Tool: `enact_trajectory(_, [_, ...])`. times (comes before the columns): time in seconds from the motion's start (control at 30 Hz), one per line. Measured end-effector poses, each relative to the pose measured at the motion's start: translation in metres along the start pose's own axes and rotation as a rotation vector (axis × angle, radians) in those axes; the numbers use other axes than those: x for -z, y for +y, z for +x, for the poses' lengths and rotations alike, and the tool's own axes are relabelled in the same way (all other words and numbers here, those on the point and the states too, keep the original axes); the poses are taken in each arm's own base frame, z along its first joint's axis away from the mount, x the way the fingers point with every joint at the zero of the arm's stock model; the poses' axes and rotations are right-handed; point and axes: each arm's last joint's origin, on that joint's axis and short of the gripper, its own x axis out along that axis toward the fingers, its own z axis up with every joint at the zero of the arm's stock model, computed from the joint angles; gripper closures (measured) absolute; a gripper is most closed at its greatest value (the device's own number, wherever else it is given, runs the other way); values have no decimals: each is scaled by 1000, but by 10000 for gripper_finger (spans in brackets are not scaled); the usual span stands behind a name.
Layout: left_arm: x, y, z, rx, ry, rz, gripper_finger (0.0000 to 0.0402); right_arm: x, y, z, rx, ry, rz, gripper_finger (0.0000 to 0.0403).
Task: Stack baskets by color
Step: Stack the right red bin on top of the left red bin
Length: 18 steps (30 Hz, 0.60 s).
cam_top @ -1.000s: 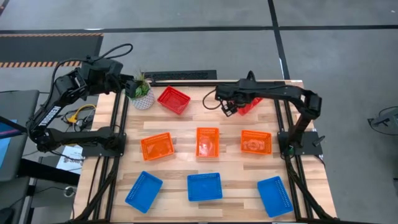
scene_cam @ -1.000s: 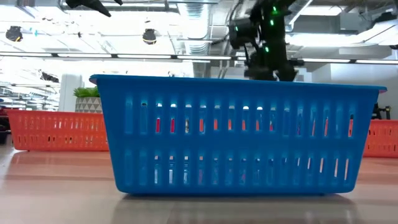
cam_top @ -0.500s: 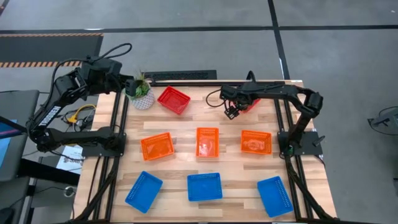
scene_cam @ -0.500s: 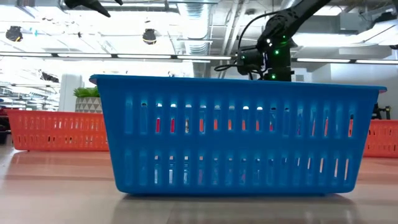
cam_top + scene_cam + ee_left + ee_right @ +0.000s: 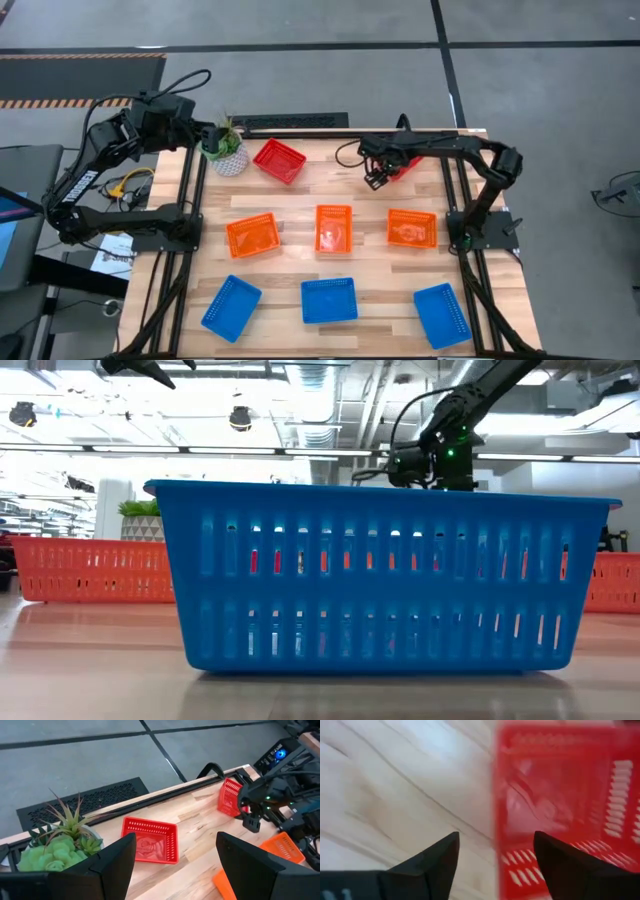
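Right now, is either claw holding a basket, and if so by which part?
Nothing is held. The right claw is open above the edge of a red basket at the table's far side; the left claw, also open, is empty by the plant.

A shallow red rectangular plastic mesh basket (image 5: 151, 845) lies on the pale wooden table top (image 5: 200, 820), near a spiky green plant in a white pot (image 5: 60, 842) at the table's edge. Farther off, the right arm's dark gripper (image 5: 251, 819) hangs with fingers apart just beside a second red mesh basket (image 5: 229, 797). An orange mesh basket (image 5: 281, 847) sits close under that arm, and the left gripper's (image 5: 175, 865) own dark fingers (image 5: 112, 862) stand spread in the foreground.
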Motion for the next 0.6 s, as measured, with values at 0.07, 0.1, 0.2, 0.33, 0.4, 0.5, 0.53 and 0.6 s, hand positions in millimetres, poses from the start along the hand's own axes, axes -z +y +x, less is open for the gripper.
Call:
enact_trajectory(0.07, [0, 0, 0, 0, 0, -6, 139, -1, -4, 3, -13, 2, 19, 173])
enact_trajectory(0.1, [0, 0, 0, 0, 0, -10, 139, -2, -6, 4, -15, 4, 29, 194])
enact_trajectory(0.2, [0, 0, 0, 0, 0, -23, 139, 0, -11, 10, -38, 23, 46, 272])
enact_trajectory(0.33, [0, 0, 0, 1, 0, -38, 139, 0, -13, 13, -76, 32, 41, 381])
enact_trajectory(0.4, [0, 0, 0, 1, -1, -43, 139, -1, -11, 11, -88, 29, 30, 387])
enact_trajectory(0.5, [0, 0, 0, 8, 4, -45, 139, -10, -5, -5, -133, -10, 9, 394])
enact_trajectory(0.53, [0, 0, 0, 16, 8, -45, 139, -15, -1, -14, -160, -40, -9, 395])
enact_trajectory(0.6, [0, -1, 0, 30, 16, -44, 139, -27, 9, -36, -219, -113, -60, 394])
